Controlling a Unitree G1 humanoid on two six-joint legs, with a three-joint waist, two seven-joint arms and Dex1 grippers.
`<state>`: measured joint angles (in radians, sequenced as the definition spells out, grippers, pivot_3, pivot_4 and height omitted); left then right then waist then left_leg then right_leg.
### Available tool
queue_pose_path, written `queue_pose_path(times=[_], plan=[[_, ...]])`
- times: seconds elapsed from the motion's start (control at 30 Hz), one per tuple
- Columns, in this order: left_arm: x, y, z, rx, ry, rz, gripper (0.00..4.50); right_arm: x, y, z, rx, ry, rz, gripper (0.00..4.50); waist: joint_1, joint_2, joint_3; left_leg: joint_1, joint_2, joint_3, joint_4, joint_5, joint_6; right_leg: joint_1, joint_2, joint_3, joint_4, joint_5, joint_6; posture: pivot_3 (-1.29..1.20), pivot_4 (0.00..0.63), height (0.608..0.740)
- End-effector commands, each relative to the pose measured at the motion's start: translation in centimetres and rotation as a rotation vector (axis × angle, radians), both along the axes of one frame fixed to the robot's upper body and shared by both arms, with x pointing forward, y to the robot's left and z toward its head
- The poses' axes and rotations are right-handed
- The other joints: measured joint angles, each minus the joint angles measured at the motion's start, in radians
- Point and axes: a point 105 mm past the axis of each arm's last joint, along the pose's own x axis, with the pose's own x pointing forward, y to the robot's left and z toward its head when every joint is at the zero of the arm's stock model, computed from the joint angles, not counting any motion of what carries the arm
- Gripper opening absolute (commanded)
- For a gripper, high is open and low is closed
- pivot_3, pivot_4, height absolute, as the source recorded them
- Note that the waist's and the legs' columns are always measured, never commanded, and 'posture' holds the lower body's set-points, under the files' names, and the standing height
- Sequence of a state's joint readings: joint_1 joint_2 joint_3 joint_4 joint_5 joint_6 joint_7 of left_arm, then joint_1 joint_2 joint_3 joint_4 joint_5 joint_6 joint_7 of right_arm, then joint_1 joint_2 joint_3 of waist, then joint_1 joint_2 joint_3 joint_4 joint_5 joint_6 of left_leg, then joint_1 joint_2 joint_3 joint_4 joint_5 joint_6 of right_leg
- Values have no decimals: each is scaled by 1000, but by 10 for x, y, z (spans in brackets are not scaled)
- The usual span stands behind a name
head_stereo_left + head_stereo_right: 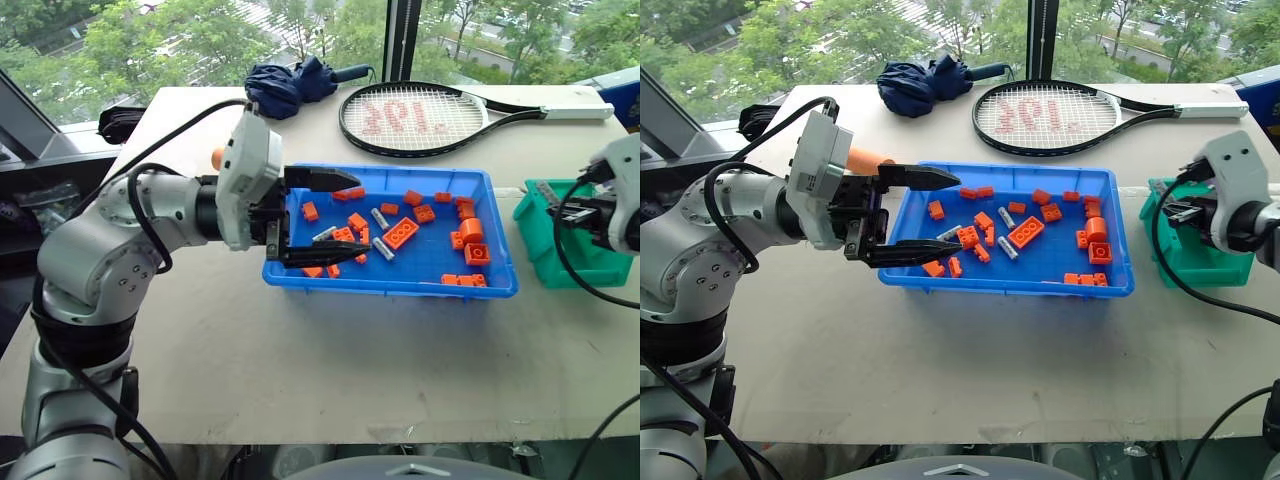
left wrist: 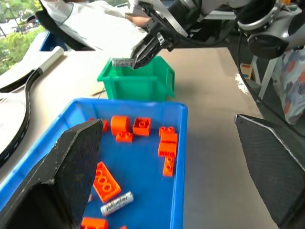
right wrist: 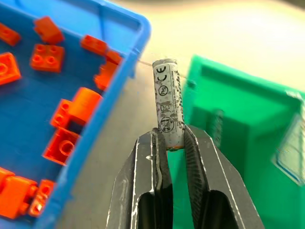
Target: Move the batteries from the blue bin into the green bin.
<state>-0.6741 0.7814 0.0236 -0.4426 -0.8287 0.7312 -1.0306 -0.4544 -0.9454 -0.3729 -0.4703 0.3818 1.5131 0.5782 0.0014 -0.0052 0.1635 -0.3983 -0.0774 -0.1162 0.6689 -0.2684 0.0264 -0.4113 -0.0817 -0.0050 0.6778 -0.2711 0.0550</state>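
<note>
Batteries: one (image 3: pixel 167 107) is pinched by its end in the right pincer (image 3: pixel 172 138) above the green bin's (image 3: pixel 248 157) near rim at three o'clock of the blue bin (image 1: pixel 400 282), so carry it further over the opening before releasing, while the left pincer (image 1: pixel 305 218) gapes empty.

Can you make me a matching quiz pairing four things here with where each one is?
Things:
1. tennis racket
2. folded umbrella
3. right gripper
4. left gripper

Places or states:
A. shut on a battery by the green bin
B. open at the blue bin's end
C. on the table behind the blue bin
D. on the table beside the racket's head

Pairs: 1-C, 2-D, 3-A, 4-B
</note>
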Motion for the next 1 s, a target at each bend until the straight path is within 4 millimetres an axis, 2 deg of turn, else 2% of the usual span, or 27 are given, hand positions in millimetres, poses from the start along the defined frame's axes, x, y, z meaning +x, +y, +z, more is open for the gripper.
queue_pose_path(times=[0.03,0.13,0.2,0.23,0.33,0.4,0.47,0.57,0.67,0.77,0.93,1.0], plan=[[-2,-6,10,-16,-39,-46,4500,-2,-23,12,-24,-71,-75,30,-6,0,0,0,0,1,0,0,0,0,0,0,0,0,0,0,150,740],[0,-7,11,-12,-46,-58,4500,2,-36,4,-58,-66,-93,30,-14,0,0,1,0,1,0,0,0,0,0,1,1,0,0,0,150,740],[1,-7,11,-13,-46,-55,4500,4,-43,3,-93,-70,-100,938,-14,0,0,1,1,2,0,0,0,0,1,1,1,0,0,0,150,740],[3,-6,10,-8,-49,-47,4500,5,-43,3,-96,-70,-89,1254,-14,0,0,1,1,2,0,0,0,0,1,2,1,0,0,0,150,740],[5,-1,7,-5,-46,-16,4500,11,-37,12,-99,-114,-58,2591,-16,0,0,1,1,2,0,0,0,0,1,2,1,0,0,0,150,740],[6,5,4,-9,-37,16,4500,16,-22,20,-96,-149,7,3492,-17,0,0,2,1,2,0,0,0,0,1,2,1,0,0,0,150,740],[12,17,-3,-1,-27,79,4500,20,6,20,-61,-144,118,4310,-20,1,0,2,2,2,0,0,0,0,2,3,1,0,0,0,150,740],[20,39,-18,52,-18,174,4500,24,49,19,-23,-138,276,4310,-22,1,0,2,4,2,-1,0,0,-1,3,3,0,0,0,0,150,740],[24,65,-34,129,12,265,4500,28,100,17,57,-132,441,4310,-23,1,0,2,4,2,-1,0,0,-1,3,3,0,0,0,0,150,740],[24,92,-49,214,32,345,4500,30,157,2,97,-90,628,4310,-19,0,0,1,4,2,-1,0,0,-1,3,2,0,0,0,0,150,740],[19,108,-54,253,41,386,4500,28,205,-24,117,-22,786,4310,-3,0,1,-1,2,-1,0,0,0,-2,1,0,-2,0,0,0,150,740],[16,109,-55,255,44,390,4500,27,216,-31,119,-5,834,4310,-7,0,0,-1,1,-1,0,0,0,-2,0,1,-1,0,0,0,150,740]])
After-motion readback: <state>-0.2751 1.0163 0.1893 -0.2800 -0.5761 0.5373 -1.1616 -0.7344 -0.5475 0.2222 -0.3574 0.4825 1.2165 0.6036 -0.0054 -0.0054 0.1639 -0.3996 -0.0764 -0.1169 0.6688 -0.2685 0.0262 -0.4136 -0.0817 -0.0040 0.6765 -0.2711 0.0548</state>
